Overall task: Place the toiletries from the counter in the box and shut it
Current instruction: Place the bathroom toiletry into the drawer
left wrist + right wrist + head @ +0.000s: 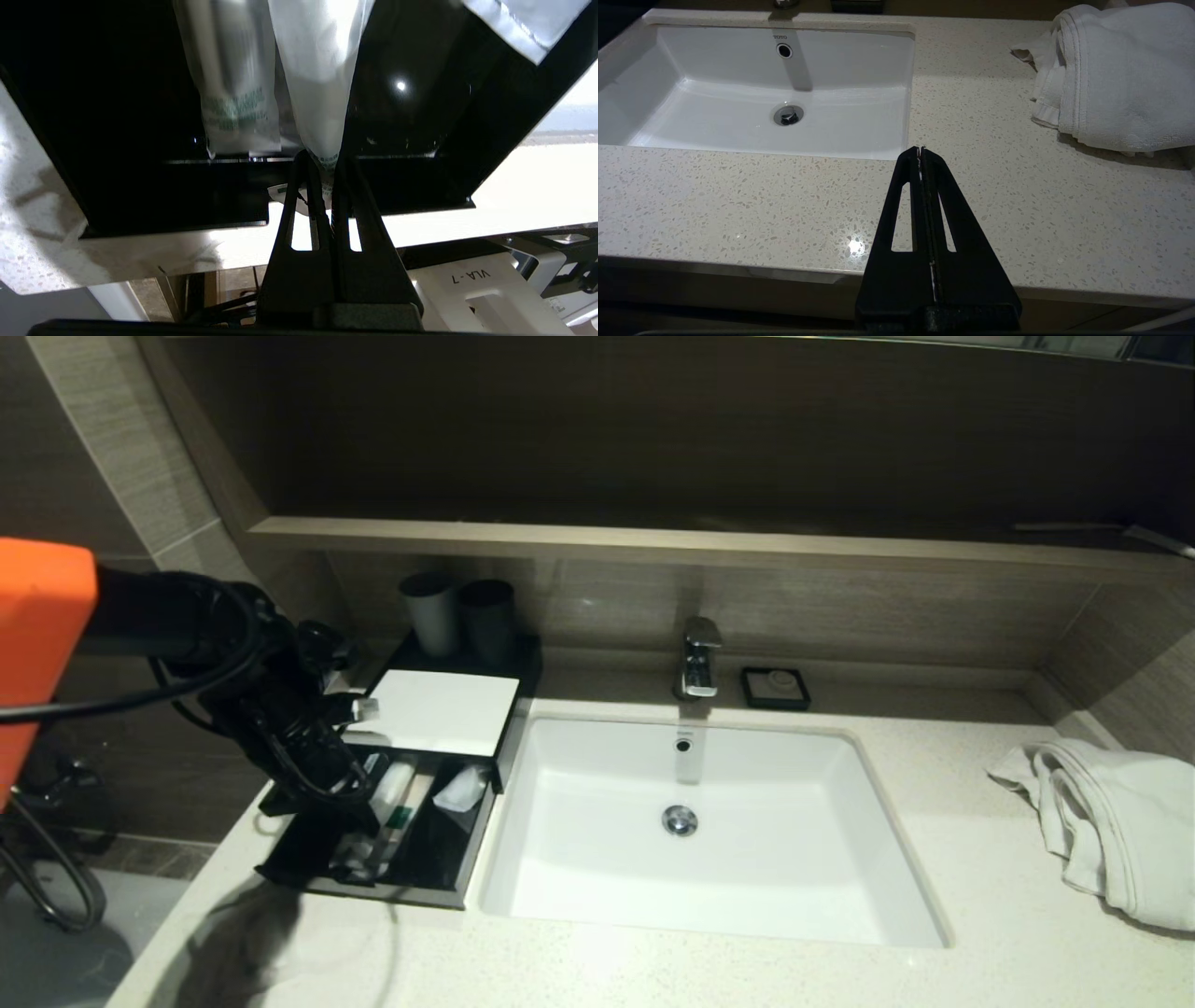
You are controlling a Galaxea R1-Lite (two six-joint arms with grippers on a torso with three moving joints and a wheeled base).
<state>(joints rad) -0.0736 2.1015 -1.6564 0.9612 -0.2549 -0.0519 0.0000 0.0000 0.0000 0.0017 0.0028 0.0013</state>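
Observation:
A black box (478, 831) stands on the counter left of the sink, and its white lid (434, 709) covers the far half. Several white toiletry packets (462, 789) lie in the open near half. My left gripper (350, 845) hangs over the box's near wall. In the left wrist view it (322, 163) is shut on the end of a white packet (320, 84) that reaches into the box (177, 200). A green-printed packet (233, 98) lies beside the held one. My right gripper (920, 150) is shut and empty above the counter's front edge, right of the sink.
The white sink (560, 859) fills the middle, with a faucet (698, 658) and a black soap dish (775, 686) behind it. Two dark cups (429, 611) stand behind the box. A crumpled white towel (1111, 821) lies at the right; it also shows in the right wrist view (1115, 74).

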